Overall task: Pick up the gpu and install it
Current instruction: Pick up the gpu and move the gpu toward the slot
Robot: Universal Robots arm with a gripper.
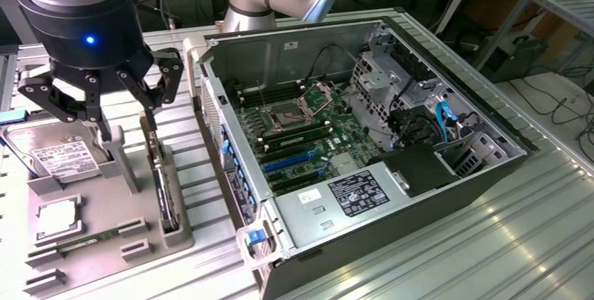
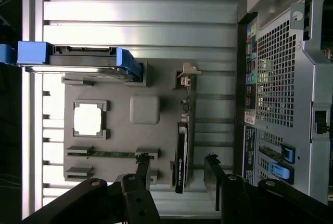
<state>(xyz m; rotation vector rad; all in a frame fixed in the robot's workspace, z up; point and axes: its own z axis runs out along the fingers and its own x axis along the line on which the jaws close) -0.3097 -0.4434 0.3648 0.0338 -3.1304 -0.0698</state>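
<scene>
Both fingers stand wide open and empty above the gpu, which stands on edge in the tray; a centred, straight descent would likely grip it evenly.

Uneven light fills the exterior view. The ribbed metal table throws back broad pale glare toward the exterior view's right, with bright streaks along its slats. Inside the open computer case the walls cast a soft-edged shade over the motherboard. A small blue lamp glows on the dark housing above the gripper. In the wrist view the table gleams near white, the processor on the grey tray is washed out to plain white, and the gripper is an almost black shape against them.
</scene>
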